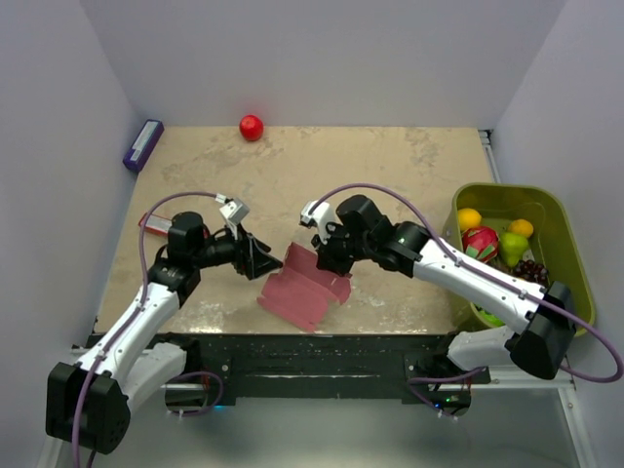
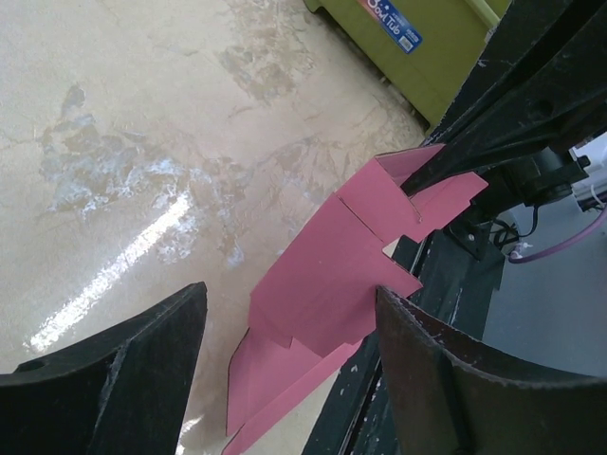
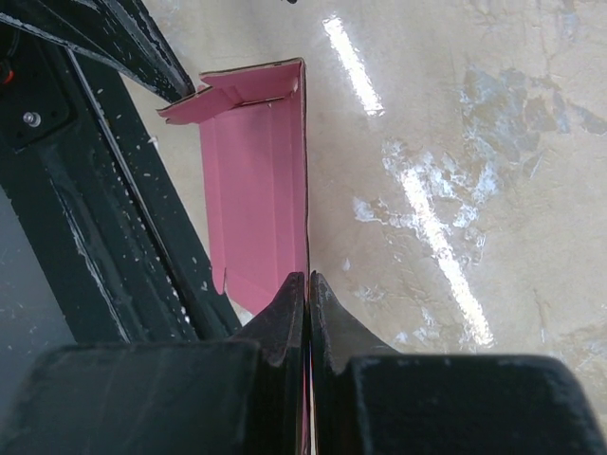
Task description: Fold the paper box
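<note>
The paper box is a pink die-cut card, partly folded, held up above the table's near edge between the two arms. My right gripper is shut on its raised right panel; in the right wrist view the card's edge runs straight into my closed fingertips. My left gripper is open just left of the card, not touching it. In the left wrist view the card lies ahead between my two spread fingers, with its tabs pointing toward the table edge.
A green tub of toy fruit stands at the right. A red ball lies at the back, a purple packet at the back left, a narrow red packet by the left arm. The black table frame borders the near edge.
</note>
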Tool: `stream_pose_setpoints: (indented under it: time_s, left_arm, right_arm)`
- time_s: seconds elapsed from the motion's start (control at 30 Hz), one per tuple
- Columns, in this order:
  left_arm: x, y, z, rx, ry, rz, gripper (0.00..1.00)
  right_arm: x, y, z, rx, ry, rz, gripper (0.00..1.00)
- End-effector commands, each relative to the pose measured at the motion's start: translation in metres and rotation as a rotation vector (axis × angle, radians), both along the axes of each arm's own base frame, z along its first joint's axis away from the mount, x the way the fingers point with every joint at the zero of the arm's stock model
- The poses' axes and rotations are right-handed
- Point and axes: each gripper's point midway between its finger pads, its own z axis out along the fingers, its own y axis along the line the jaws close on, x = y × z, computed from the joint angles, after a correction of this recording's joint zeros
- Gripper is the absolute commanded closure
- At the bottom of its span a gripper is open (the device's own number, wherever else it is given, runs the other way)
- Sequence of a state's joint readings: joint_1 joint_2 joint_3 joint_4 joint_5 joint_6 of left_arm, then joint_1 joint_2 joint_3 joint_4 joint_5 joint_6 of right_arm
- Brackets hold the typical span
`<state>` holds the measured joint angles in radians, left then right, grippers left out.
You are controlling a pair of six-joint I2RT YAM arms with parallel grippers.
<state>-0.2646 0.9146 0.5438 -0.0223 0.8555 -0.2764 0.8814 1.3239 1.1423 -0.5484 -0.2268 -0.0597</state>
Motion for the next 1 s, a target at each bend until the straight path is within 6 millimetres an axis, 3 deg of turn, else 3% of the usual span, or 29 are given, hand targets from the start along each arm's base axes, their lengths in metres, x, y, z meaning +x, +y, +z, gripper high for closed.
stream_pose_setpoints:
  time_s: [0.0, 0.13, 0.23, 0.33, 0.43, 0.5, 0.7, 0.97]
  left_arm:
    - [0.004, -0.004, -0.001, -0.003, -0.004, -0.012, 0.25]
    - [0.017, -0.001, -0.009, 0.031, 0.017, 0.046, 0.27]
    - [0.017, 0.003, -0.014, 0.07, 0.026, 0.063, 0.2]
    - [0.023, 0.007, -0.015, 0.105, 0.0, 0.086, 0.18]
    - [0.034, 0.017, -0.03, 0.205, 0.011, 0.149, 0.17]
    - [0.042, 0.019, -0.027, 0.243, -0.027, 0.175, 0.16]
    - [0.054, -0.002, -0.027, 0.273, -0.059, 0.137, 0.14]
    - [0.062, -0.018, -0.05, 0.356, -0.039, 0.085, 0.14]
  right_arm:
    - [0.013, 0.007, -0.006, 0.013, -0.034, -0.025, 1.0]
    - [0.024, -0.001, -0.043, -0.103, -0.02, -0.076, 1.0]
    - [0.029, -0.004, -0.065, -0.186, -0.014, -0.086, 1.0]
    - [0.029, 0.002, -0.071, -0.194, -0.017, -0.068, 1.0]
    - [0.029, 0.007, -0.071, -0.184, -0.028, -0.05, 1.0]
    - [0.029, 0.008, -0.072, -0.189, -0.032, -0.042, 1.0]
    - [0.028, 0.007, -0.082, -0.238, -0.06, -0.033, 1.0]
    - [0.026, 0.009, -0.088, -0.238, -0.062, -0.021, 1.0]
